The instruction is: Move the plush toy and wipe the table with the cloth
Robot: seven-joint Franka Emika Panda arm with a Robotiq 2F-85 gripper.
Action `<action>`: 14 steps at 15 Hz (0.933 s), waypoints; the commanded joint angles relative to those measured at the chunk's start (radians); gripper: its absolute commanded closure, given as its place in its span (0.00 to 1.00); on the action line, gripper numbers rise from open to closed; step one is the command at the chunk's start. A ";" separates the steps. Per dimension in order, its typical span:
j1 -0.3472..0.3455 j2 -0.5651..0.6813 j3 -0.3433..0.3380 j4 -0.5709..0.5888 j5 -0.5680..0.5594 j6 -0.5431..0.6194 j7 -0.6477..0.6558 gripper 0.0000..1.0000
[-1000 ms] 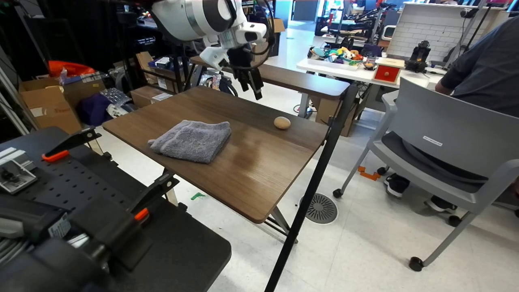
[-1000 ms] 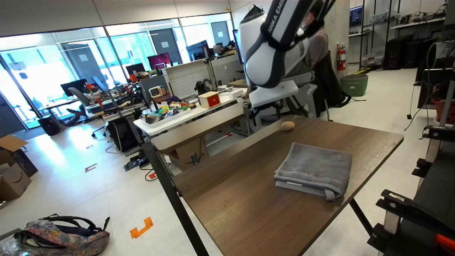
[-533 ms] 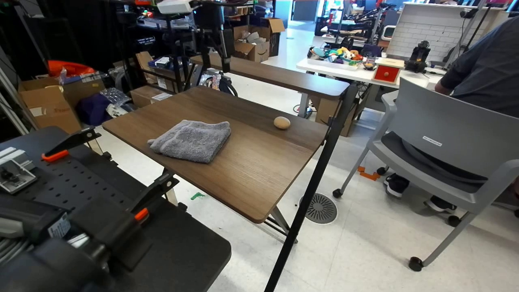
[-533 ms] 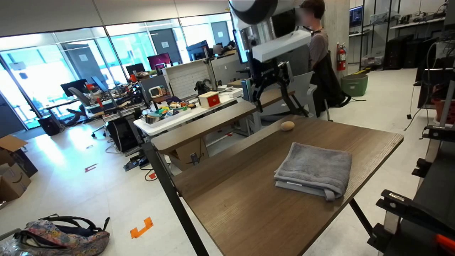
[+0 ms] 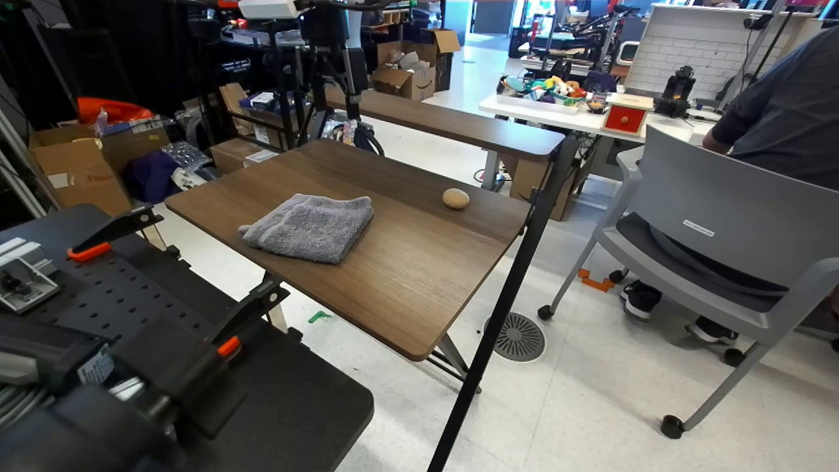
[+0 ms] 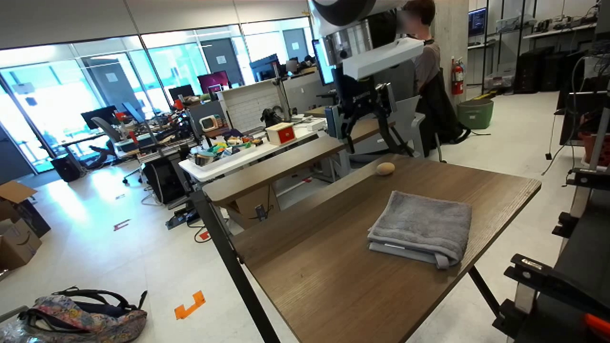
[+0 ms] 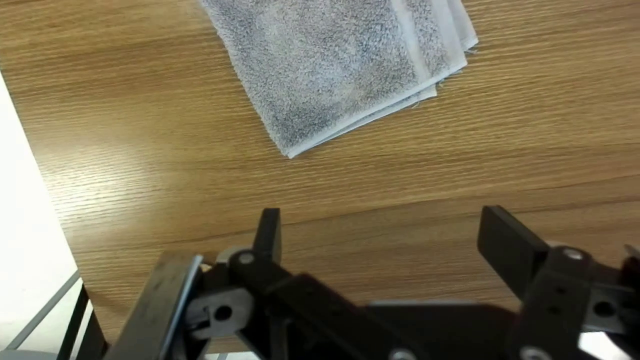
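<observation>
The plush toy (image 5: 455,198), a small tan egg-shaped lump, rests near the back edge of the brown table (image 5: 406,295). It also shows in an exterior view (image 6: 385,168); in the wrist view it cannot be made out clearly. The grey folded cloth (image 5: 311,229) lies flat on the table, also in an exterior view (image 6: 421,228) and at the top of the wrist view (image 7: 335,60). My gripper (image 7: 381,212) is open and empty above the table, its fingers wide apart over bare wood. In an exterior view the gripper (image 5: 337,105) hangs raised beyond the table's back edge, apart from toy and cloth.
A narrow raised brown shelf (image 5: 459,124) runs behind the table. A black slanted post (image 5: 505,301) stands at the table's end. A black bench (image 5: 288,393) with clamps is close to the front edge. A grey chair (image 5: 734,216) with a person stands nearby.
The arm has swung and turned to the left in an exterior view, away from the toy's end of the table, then shifted slightly. The toy and cloth have not moved.
</observation>
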 commanded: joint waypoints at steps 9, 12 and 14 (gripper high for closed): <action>0.006 0.016 0.026 -0.132 -0.027 -0.023 0.029 0.00; -0.020 0.087 0.028 -0.123 0.037 0.192 0.059 0.00; -0.049 0.118 0.053 -0.146 0.104 0.334 0.028 0.00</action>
